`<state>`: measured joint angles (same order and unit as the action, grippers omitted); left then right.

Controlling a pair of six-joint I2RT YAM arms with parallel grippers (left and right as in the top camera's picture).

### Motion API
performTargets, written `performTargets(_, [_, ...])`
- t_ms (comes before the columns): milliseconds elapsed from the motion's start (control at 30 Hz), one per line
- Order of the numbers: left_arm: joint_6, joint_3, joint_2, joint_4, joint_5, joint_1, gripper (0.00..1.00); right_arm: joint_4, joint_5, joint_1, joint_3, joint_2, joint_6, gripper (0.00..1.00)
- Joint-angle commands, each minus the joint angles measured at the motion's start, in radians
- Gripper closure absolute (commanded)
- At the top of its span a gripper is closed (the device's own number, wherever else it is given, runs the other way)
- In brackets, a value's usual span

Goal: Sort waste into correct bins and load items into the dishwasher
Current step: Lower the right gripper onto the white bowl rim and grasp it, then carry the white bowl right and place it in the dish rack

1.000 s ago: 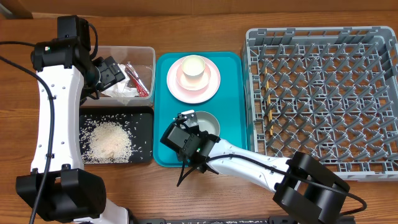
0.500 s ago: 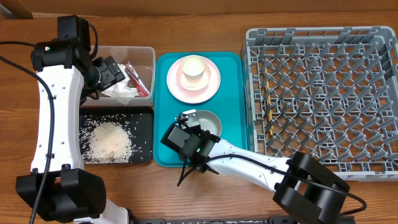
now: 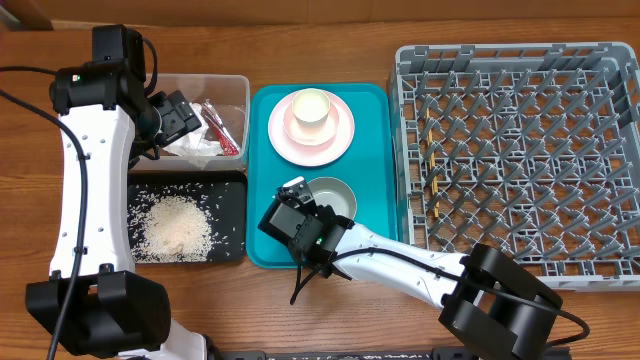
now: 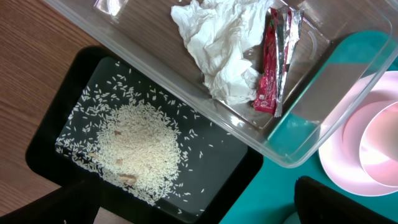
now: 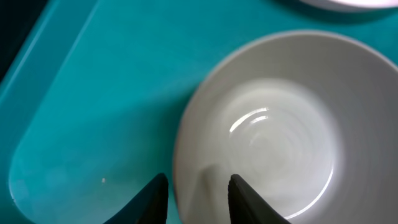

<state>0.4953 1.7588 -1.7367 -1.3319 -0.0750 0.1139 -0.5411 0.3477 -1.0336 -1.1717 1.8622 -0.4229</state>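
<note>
I am observing the left end effector (image 3: pixel 180 112) hovering over the clear plastic rectangular tub (image 3: pixel 236 84) at the left rear of the wooden table (image 3: pixel 320 40). Its fingers are standing spread wide with nothing between them. The tub is holding the crumpled white tissue (image 4: pixel 217 43) with the small red foil snack wrapper (image 4: pixel 267 71) lying against its right side. Just in front of the tub, the shallow black rectangular tray (image 3: pixel 138 186) is carrying the loose white rice grains (image 3: pixel 178 225), heaped near its middle with strays scattered around. I am noting the right end effector (image 5: pixel 198 183) sitting low over the teal serving tray (image 3: pixel 265 245), at the left rim of the round grey bowl (image 3: pixel 337 198). Its fingers are standing a little apart and straddling that rim, one fingertip outside the bowl and the other inside; I cannot tell whether either is touching it. The bowl is resting upright on the front half of the teal tray. On the rear half, the pale pink round plate (image 3: pixel 280 135) is carrying the pale pink bowl (image 3: pixel 311 112). To the right, the large square grey plastic dish rack (image 3: pixel 402 150) is holding the two thin wooden chopsticks (image 3: pixel 434 182) among the pegs near its left side.
</note>
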Motion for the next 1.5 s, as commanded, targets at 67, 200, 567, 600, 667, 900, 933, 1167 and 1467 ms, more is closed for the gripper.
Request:
performTargets(67, [-0.001, 0.023, 0.003, 0.001, -0.003, 0.003, 0.0, 0.013, 0.008, 0.008, -0.022, 0.003, 0.09, 0.65])
performTargets(200, [-0.001, 0.023, 0.003, 0.001, -0.003, 0.003, 0.0, 0.026, -0.043, 0.008, -0.022, 0.003, 0.091, 0.73])
performTargets(567, [-0.001, 0.023, 0.003, 0.001, -0.003, 0.003, 0.0, -0.035, -0.05, 0.008, -0.021, 0.003, 0.09, 0.75])
performTargets(600, [-0.001, 0.023, 0.003, 0.001, -0.003, 0.003, 0.0, -0.041, -0.05, 0.008, -0.021, 0.003, 0.09, 0.75])
performTargets(667, [-0.001, 0.023, 0.003, 0.001, -0.003, 0.003, 0.0, -0.042, -0.05, 0.008, -0.021, 0.003, 0.09, 0.76])
performTargets(900, [-0.001, 0.023, 0.003, 0.001, -0.003, 0.003, 0.0, -0.045, -0.05, 0.008, -0.021, 0.003, 0.09, 0.75])
performTargets(933, [-0.001, 0.023, 0.003, 0.001, -0.003, 0.003, 0.0, -0.045, -0.05, 0.008, -0.021, 0.003, 0.09, 0.75])
performTargets(1167, [-0.001, 0.023, 0.003, 0.001, -0.003, 0.003, 0.0, -0.045, -0.051, 0.008, -0.022, 0.002, 0.09, 0.9])
performTargets(1467, [-0.001, 0.023, 0.003, 0.001, -0.003, 0.003, 0.0, -0.151, -0.08, 0.012, -0.121, -0.044, 0.107, 0.96])
